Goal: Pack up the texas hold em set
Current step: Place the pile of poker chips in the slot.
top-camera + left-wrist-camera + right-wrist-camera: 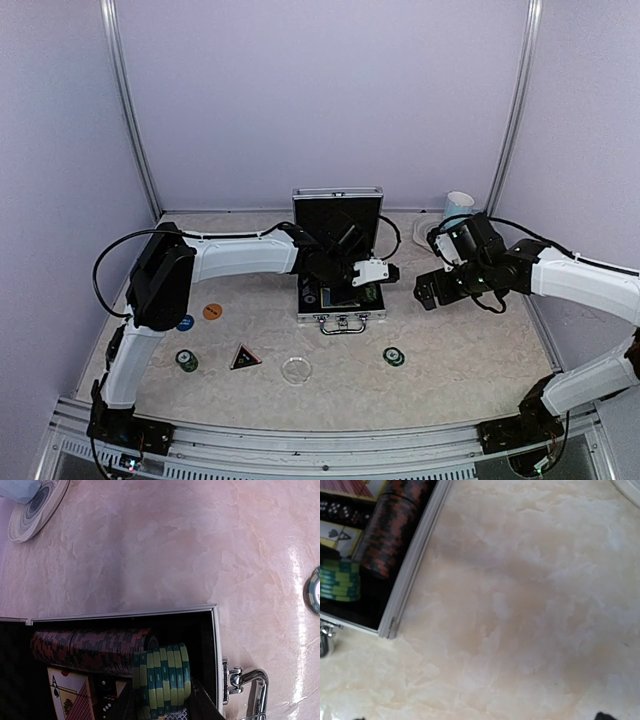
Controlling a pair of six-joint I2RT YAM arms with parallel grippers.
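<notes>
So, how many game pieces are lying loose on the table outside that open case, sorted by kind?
green chip stacks: 2
blue disc: 1
orange disc: 1
black triangle: 1
clear disc: 1
Total: 6

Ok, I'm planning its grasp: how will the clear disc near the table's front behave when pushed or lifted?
The clear disc lies flat and low on the table, so a push would probably slide it rather than tip it. It looks thin and see-through, so likely light. Its low rim may be hard for fingers to catch.
</notes>
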